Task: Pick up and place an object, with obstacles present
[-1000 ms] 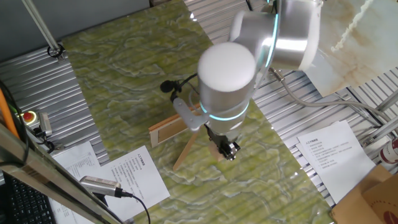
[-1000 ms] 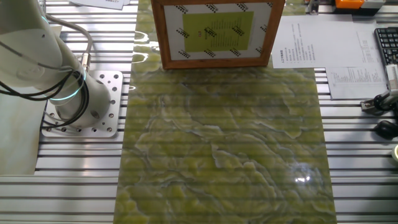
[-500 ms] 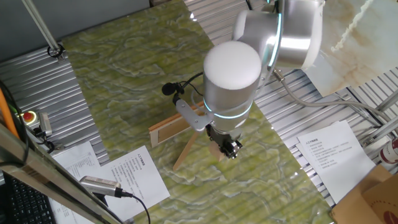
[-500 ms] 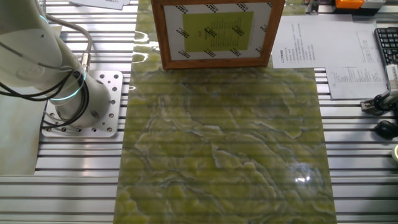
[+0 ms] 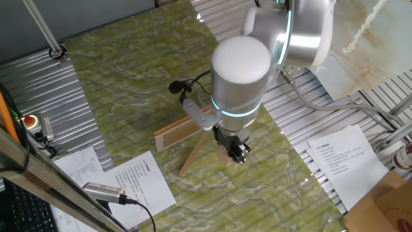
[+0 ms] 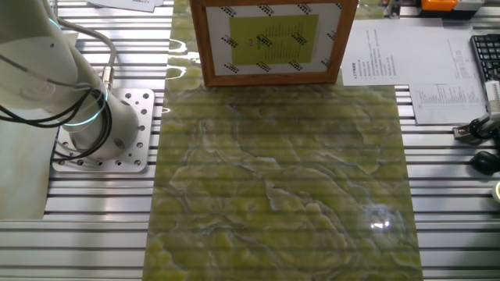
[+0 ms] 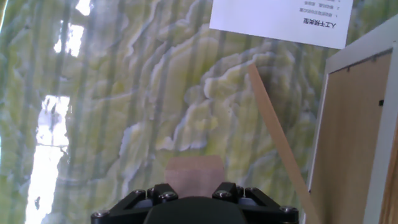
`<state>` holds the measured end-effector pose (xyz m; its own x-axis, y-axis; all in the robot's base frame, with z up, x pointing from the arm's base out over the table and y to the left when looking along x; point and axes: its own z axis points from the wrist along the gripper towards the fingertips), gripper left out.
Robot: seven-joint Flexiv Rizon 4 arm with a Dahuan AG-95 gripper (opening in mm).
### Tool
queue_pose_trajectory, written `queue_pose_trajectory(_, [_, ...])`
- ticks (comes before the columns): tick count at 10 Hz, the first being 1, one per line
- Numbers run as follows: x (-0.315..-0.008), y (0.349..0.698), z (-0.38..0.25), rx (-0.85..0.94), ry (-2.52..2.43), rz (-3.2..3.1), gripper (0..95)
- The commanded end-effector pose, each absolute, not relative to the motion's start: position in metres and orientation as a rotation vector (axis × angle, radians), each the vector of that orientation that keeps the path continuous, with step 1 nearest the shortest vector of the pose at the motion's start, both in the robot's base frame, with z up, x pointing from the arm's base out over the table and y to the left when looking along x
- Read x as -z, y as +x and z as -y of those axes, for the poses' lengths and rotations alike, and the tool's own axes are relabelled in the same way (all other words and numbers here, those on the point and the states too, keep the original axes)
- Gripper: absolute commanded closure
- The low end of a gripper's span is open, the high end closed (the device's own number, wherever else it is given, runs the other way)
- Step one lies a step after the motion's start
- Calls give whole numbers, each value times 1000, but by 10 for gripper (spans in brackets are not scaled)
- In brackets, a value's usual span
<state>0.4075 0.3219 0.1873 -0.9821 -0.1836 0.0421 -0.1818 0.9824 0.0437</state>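
Note:
My gripper [image 5: 235, 153] hangs just right of the wooden board [image 5: 182, 132], which stands on edge on the green marbled mat and leans on a slanted prop stick [image 5: 193, 155]. The small light-tan cube [image 5: 223, 156] sits at the fingertips. In the hand view the cube [image 7: 194, 173] shows right at my gripper [image 7: 194, 188], whose jaws are closed on it, above the mat. The prop stick [image 7: 277, 137] and the board's back [image 7: 348, 137] lie to the right. In the other fixed view the board [image 6: 272, 40] shows as a framed sheet; gripper and cube are out of view there.
Printed paper sheets [image 5: 138, 183] lie at the mat's near edge, with a camera [image 5: 103, 191] beside them. Another sheet [image 5: 340, 156] lies on the ribbed metal table to the right. The arm's base [image 6: 101, 129] stands right of the mat [image 6: 281, 179].
The gripper has hardly moved, with the cube still at the fingertips. The board and stick have not moved.

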Motion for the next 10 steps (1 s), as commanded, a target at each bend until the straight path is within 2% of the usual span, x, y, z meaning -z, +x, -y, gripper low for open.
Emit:
queue_pose_trajectory(1, [-186,411,-326,49,274,3061,950])
queue_pose_trajectory(4, [-175,416,-331,28,286,3044,950])
queue_pose_trajectory(10, [-131,431,-334,25,285,3079,950])
